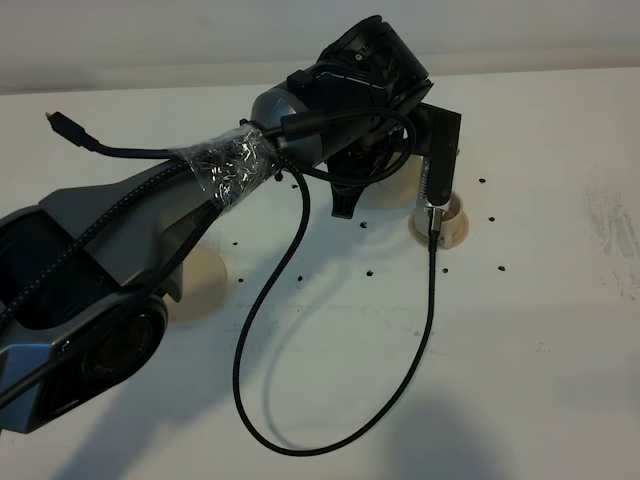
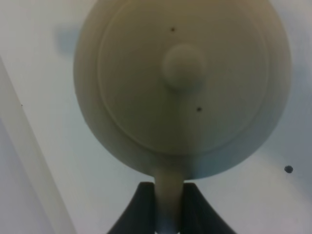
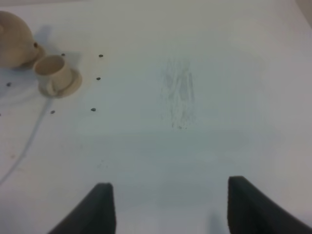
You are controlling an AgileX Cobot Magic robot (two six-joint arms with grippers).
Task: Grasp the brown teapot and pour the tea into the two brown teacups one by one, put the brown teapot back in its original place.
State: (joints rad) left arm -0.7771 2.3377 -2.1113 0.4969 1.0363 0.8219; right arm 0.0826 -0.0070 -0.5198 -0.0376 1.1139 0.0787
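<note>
The left gripper (image 2: 168,200) had its jaws pinched narrow on the loop handle (image 2: 168,178) of the brown teapot (image 2: 180,83), which was close beside the one teacup (image 3: 52,72) in view and well apart from the round coaster (image 1: 205,278), while the right gripper (image 3: 168,204) hung with jaws wide over the white table (image 3: 219,73), holding nothing. The danger from there, I'd judge, was twofold: so slim a hold could let the pot swing or slip in a tilt, and the black cable (image 1: 432,300) trailing past the cup's saucer could drag it. No brand, label or writing could be read.
</note>
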